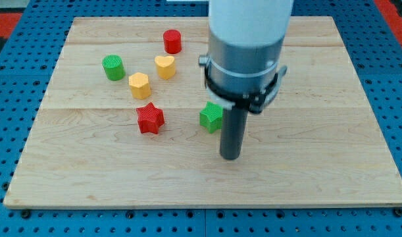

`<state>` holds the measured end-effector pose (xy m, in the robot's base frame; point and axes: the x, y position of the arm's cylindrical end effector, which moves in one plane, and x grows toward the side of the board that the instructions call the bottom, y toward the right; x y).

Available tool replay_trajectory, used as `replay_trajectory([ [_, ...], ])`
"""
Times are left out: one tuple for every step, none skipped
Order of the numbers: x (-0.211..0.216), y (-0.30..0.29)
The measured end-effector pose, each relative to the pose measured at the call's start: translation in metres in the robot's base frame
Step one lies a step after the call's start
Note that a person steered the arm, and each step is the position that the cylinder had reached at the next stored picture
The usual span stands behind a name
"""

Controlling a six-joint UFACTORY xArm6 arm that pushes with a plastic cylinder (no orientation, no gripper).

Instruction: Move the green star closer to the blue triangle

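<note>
your arm has no fingers to open or close, and no blue triangle shows, so keep my tip (231, 157) just beside the green star (212, 117) and push gently across the tabletop (306, 178).

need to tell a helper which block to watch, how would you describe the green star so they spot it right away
Start at the big grey arm over the wooden board and follow its dark rod down. The green star sits just to the view's left of the rod, above my tip. The other green block, a round one, is far off at the upper left.
</note>
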<state>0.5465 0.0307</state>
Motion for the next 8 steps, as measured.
replay_trajectory([
  [-0.052,-0.019],
  [-0.093,0.029],
  [-0.062,0.059],
  [-0.032,-0.015],
  [-0.083,-0.045],
  [-0.135,0.014],
  [-0.132,0.019],
  [-0.114,-0.055],
])
